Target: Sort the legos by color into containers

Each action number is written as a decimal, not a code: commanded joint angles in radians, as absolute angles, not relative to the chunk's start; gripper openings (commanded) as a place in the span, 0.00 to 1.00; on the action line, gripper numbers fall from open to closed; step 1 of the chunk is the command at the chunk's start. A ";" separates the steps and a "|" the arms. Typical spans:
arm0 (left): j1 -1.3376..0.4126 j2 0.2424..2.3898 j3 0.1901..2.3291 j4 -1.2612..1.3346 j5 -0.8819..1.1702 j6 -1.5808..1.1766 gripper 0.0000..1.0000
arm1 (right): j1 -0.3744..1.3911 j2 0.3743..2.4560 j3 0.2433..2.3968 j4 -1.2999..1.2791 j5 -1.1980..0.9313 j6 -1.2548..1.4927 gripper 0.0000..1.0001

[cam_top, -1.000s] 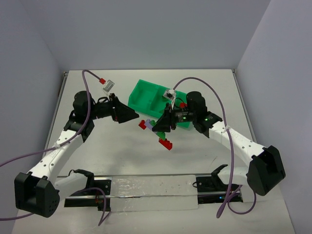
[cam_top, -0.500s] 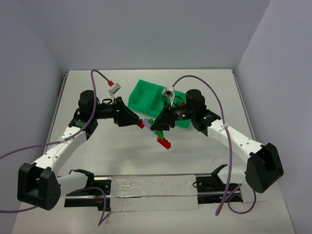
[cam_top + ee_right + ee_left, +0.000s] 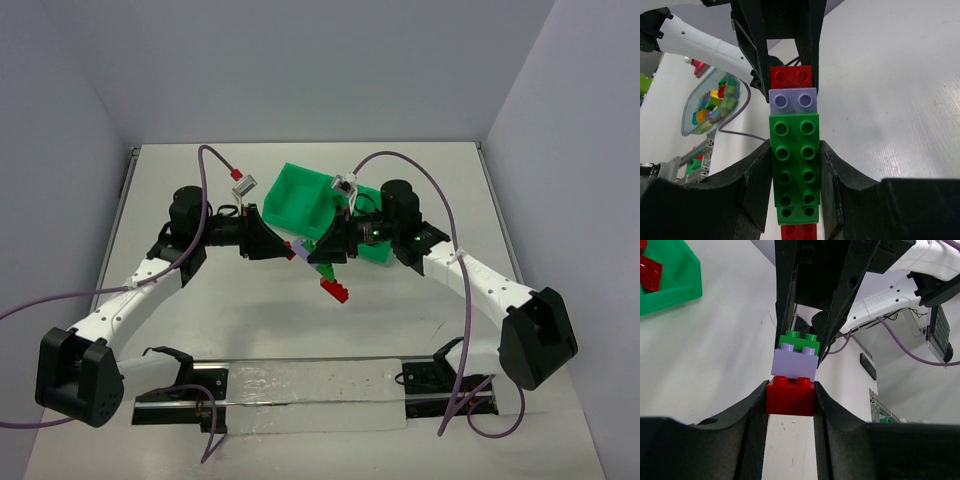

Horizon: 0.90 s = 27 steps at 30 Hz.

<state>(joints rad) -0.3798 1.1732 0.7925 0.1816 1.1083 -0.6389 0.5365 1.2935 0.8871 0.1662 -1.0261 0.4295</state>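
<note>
Over matte white table (image 3: 250, 330), left pincer (image 3: 790, 396) and right pincer (image 3: 795, 170) clamp studded lego stack (image 3: 795, 364).

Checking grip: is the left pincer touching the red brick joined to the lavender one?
Touching. Left wrist view: left pincer fingers press both sides of the red brick.

lego stack (image 3: 793, 165) btm cut off by edge

Tray (image 3: 288, 190) at back of table (image 3: 450, 180); brick stack (image 3: 303, 251) just before it; one end of the stack nearest.
</note>
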 commanded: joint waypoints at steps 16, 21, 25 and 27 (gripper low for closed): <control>-0.387 1.185 0.840 0.175 0.959 -0.646 0.00 | 0.339 1.256 0.836 -0.020 -0.628 0.401 0.00; -0.388 1.220 0.931 0.136 0.860 -0.682 0.00 | 0.404 1.274 0.816 -0.114 -0.470 0.331 0.00; -0.389 1.297 1.007 0.101 0.724 -0.731 0.00 | 0.456 1.300 0.783 -0.110 -0.384 0.324 0.00; -0.396 1.324 1.024 0.095 0.701 -0.754 0.00 | 0.487 1.321 0.766 -0.102 -0.347 0.320 0.00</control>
